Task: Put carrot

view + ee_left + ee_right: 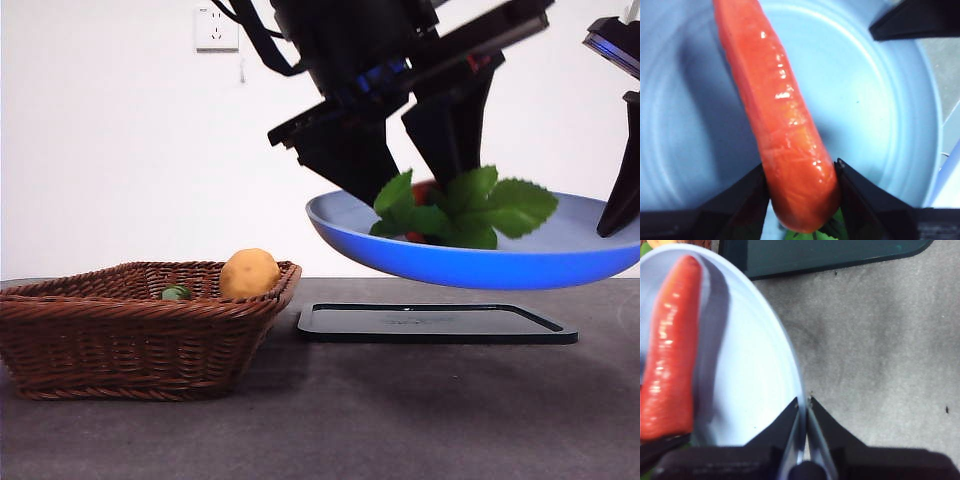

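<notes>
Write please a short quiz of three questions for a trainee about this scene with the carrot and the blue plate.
1. True or false: the left gripper is shut on the carrot.
2. What does the right gripper hold? A) the basket B) the rim of the blue plate C) the black tray
3. Fill in: the yellow-orange lump lies in the ____.

Key:
1. True. Its jaws clamp the carrot's thick end, above the plate.
2. B. The plate is held up in the air above the black tray.
3. Basket.
</notes>
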Controlling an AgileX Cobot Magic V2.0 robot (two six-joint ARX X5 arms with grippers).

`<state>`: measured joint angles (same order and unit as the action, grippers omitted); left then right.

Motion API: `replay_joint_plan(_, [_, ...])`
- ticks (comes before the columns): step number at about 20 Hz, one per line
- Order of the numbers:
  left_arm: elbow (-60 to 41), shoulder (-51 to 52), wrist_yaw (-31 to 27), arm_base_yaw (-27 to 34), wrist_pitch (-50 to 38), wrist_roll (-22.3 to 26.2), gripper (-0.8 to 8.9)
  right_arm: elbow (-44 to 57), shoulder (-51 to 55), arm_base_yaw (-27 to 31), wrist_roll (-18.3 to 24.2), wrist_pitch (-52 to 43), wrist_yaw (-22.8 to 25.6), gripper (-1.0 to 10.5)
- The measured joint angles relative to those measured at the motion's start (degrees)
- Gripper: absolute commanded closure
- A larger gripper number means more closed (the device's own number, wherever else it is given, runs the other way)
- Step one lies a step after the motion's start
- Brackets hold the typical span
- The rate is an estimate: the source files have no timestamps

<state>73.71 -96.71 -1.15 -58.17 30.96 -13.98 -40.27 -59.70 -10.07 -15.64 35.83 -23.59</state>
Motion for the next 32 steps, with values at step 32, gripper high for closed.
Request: replay_joint_plan(32, [0.0, 40.0, -1.9, 6.9, 13.8, 2.4, 5.03, -43.4, -55.9, 4.0, 1.5, 0.2, 0.9, 9.4])
